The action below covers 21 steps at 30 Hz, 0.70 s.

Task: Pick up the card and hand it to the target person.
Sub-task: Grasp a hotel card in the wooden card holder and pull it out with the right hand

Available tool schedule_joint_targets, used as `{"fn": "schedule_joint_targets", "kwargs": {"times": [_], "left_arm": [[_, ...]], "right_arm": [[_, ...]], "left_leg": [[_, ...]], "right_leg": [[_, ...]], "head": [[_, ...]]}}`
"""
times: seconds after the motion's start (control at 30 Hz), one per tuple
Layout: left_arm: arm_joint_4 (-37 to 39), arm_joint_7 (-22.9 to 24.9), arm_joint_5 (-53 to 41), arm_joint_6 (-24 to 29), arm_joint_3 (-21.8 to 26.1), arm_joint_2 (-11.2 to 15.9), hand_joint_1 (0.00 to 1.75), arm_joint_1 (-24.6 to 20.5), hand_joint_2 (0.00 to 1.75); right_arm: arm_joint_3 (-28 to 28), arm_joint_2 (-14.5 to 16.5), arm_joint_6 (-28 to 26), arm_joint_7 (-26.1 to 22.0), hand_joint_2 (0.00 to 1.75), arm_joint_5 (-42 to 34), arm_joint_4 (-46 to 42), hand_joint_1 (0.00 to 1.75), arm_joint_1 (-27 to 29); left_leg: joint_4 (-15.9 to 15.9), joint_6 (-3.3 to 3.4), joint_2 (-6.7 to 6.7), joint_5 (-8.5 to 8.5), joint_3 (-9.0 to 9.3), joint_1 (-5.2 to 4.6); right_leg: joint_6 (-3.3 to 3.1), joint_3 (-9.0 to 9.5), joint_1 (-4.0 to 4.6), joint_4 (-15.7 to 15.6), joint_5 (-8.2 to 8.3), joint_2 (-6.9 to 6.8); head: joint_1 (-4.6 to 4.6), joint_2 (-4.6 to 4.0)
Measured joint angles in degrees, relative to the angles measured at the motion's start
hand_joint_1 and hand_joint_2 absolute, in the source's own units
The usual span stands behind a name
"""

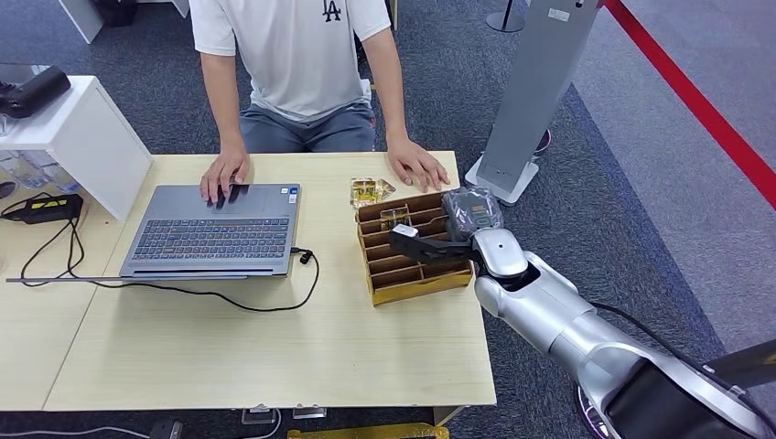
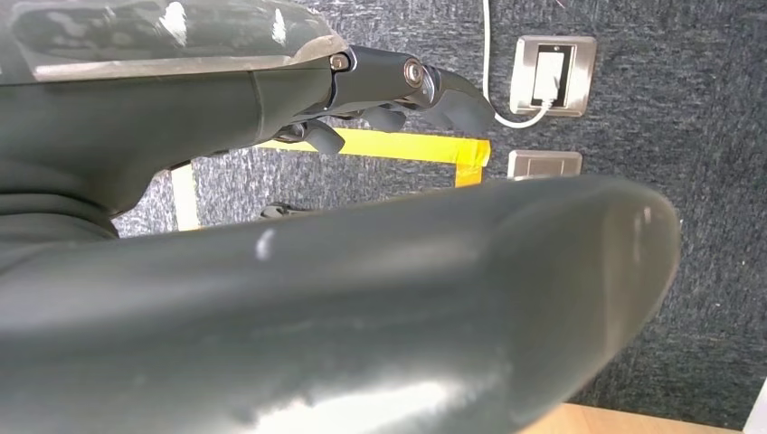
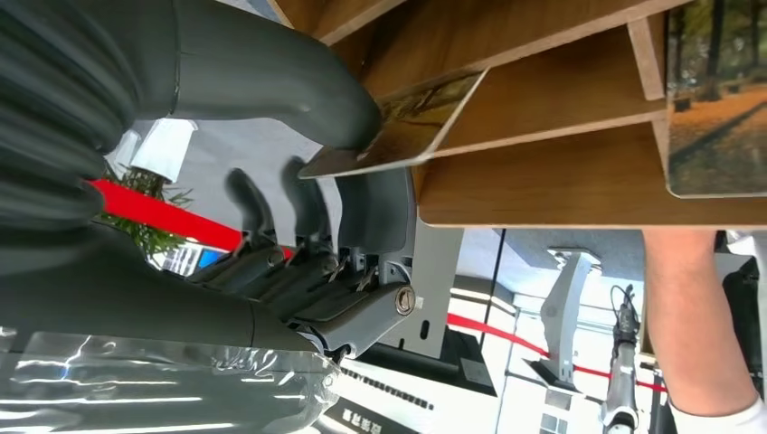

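The person's white T-shirt (image 1: 293,46) carries a dark interlocked "LA" monogram (image 1: 331,10) on the chest, seen in the head view. The laptop (image 1: 215,230) on the worktop (image 1: 265,347) bears small blue and light stickers (image 1: 290,192) at the upper right corner of its keyboard deck, too small to read. The grey floor stand (image 1: 535,91) has a small white label (image 1: 559,15) near its top whose print cannot be made out. In the right wrist view, a dark board (image 3: 389,416) in the background shows a line of white characters, blurred and turned, not legible.
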Motion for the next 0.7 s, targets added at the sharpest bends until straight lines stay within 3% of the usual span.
{"fn": "schedule_joint_targets", "kwargs": {"times": [0.07, 0.7], "left_arm": [[0.00, 0.01, 0.00, 0.00, 0.00, 0.00, 0.00, 0.00, 0.00], [0.00, -0.33, -0.08, -0.23, 0.00, 0.01, 0.00, 0.06, 0.00]], "right_arm": [[0.02, 0.03, -0.13, -0.08, 1.75, -0.01, 0.03, 1.75, 0.00], [0.35, -0.14, 0.50, 0.56, 1.75, -0.46, -0.80, 1.75, -0.13]], "left_leg": [[0.00, 0.00, 0.00, 0.00, 0.00, 0.00], [0.01, -0.03, 0.00, 0.02, 0.02, 0.00]], "right_leg": [[0.00, 0.00, 0.00, 0.00, 0.00, 0.00], [-0.01, 0.00, 0.00, 0.01, 0.01, 0.00]], "head": [[0.01, 0.00], [0.01, 0.00]]}}
